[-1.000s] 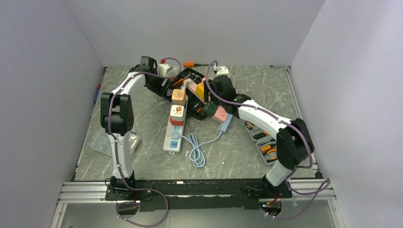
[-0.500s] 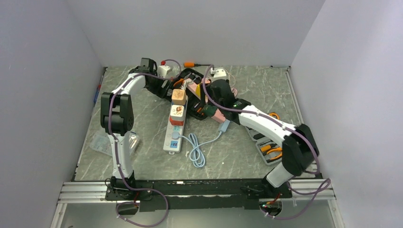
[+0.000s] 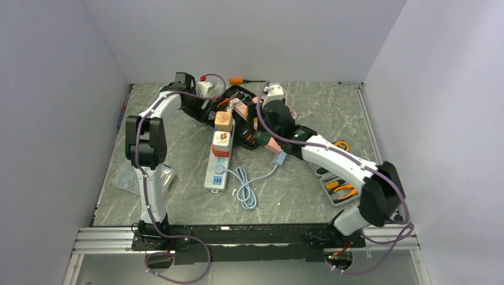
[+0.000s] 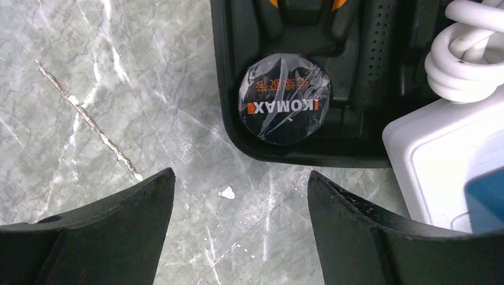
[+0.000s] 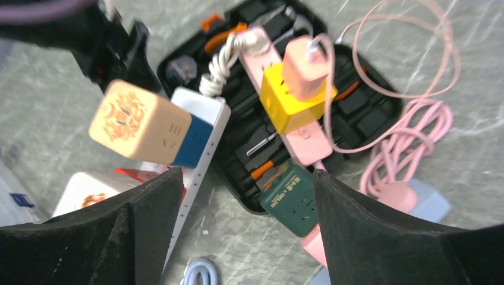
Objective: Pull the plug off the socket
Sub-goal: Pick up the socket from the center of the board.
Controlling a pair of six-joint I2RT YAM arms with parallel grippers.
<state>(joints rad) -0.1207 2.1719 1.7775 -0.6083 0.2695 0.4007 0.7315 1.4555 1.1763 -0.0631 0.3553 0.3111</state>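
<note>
White plastic power strip (image 3: pixel 217 169) lies L of centre w/ tan cube plug (image 3: pixel 223 120) on its far end; black plastic tool case (image 5: pixel 374 119) just R of that end, pink power strip (image 5: pixel 264 56) across it, yellow cube adapter (image 5: pixel 285 104) on that strip; coiled light-blue cable (image 3: pixel 245 193) in front

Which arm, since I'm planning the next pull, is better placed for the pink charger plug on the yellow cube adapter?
Right. The open right gripper hovers above the pink charger plug and yellow cube adapter, framed between its fingers. The open left gripper faces marble table beside the black tool case.
</note>
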